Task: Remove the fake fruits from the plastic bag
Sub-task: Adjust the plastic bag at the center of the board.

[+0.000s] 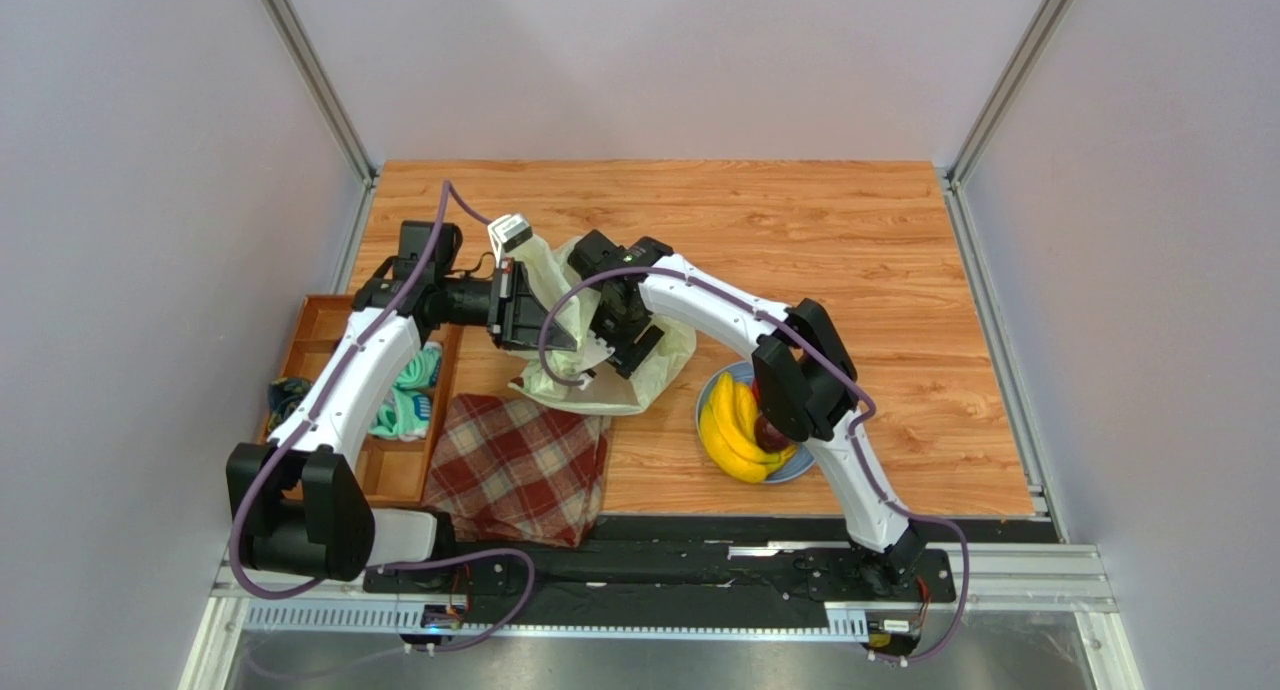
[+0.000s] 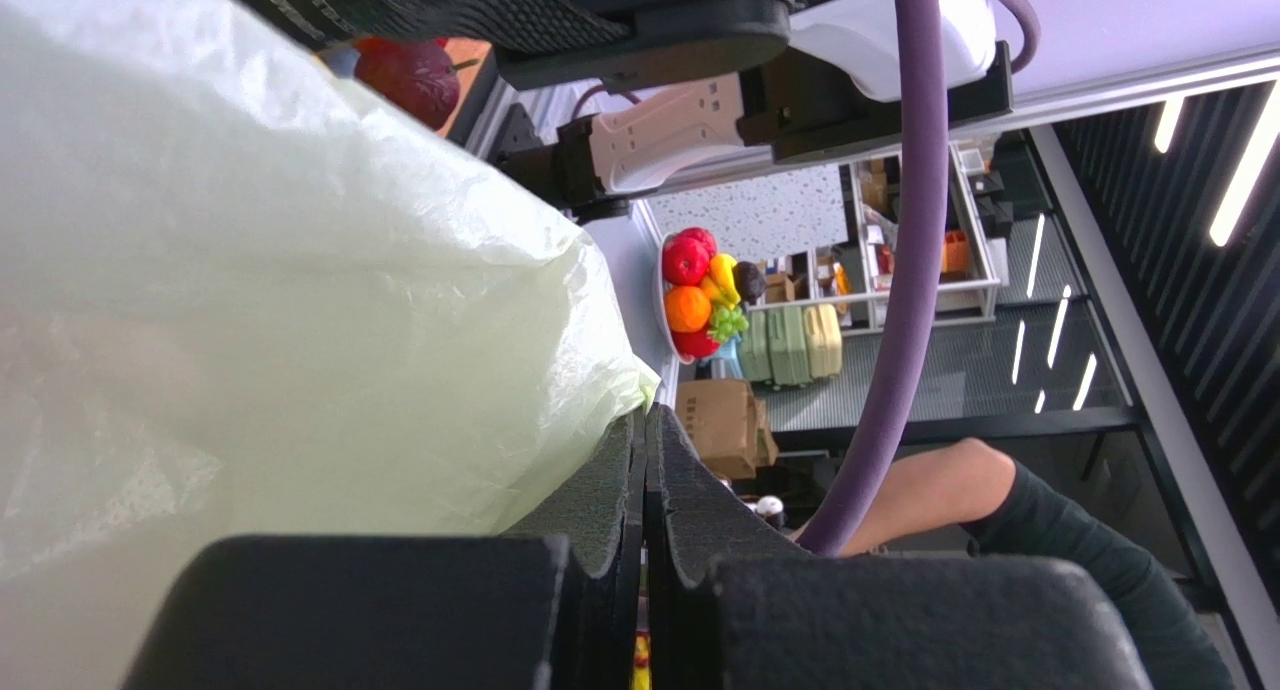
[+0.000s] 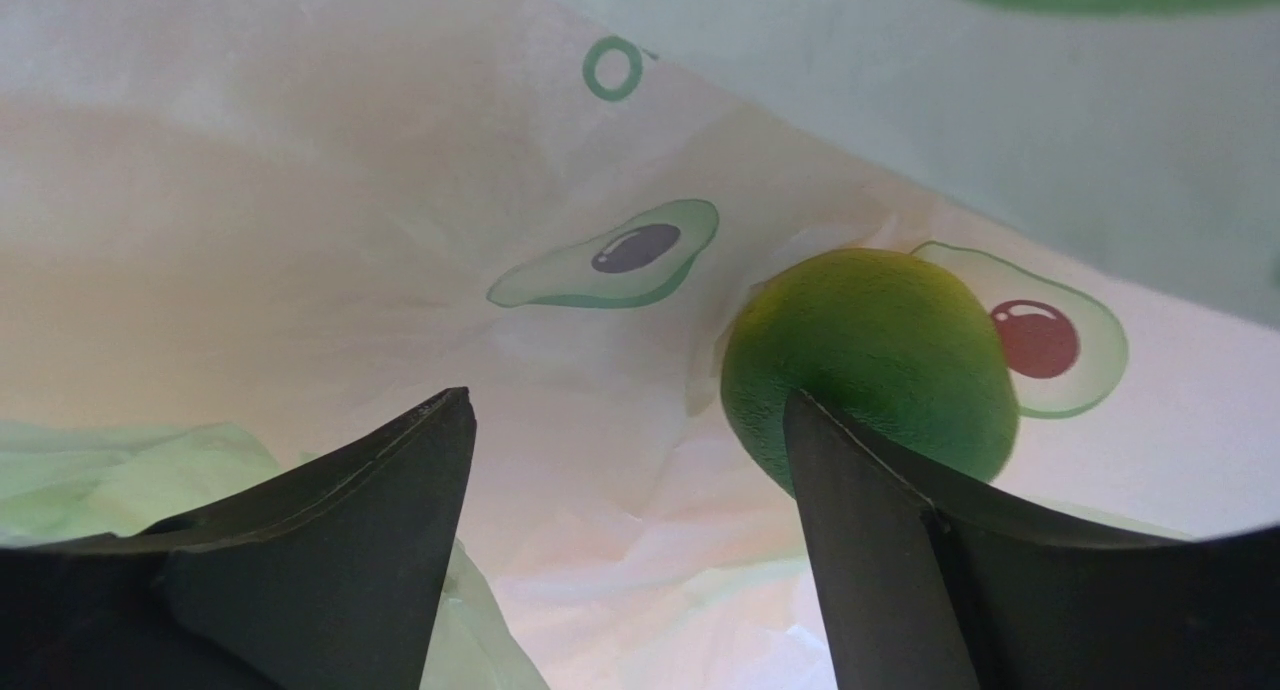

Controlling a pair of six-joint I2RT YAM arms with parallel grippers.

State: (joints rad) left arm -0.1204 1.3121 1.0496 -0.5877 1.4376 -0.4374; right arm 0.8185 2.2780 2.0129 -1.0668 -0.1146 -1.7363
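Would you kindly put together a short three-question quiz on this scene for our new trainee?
1. True or false: the left claw is shut on the edge of the plastic bag.
2. The round fruit inside the bag, by the open right claw, is: A red, B green, C purple.
3. Fill in: the banana bunch lies on the blue ____.
Key: 1 true; 2 B; 3 plate.
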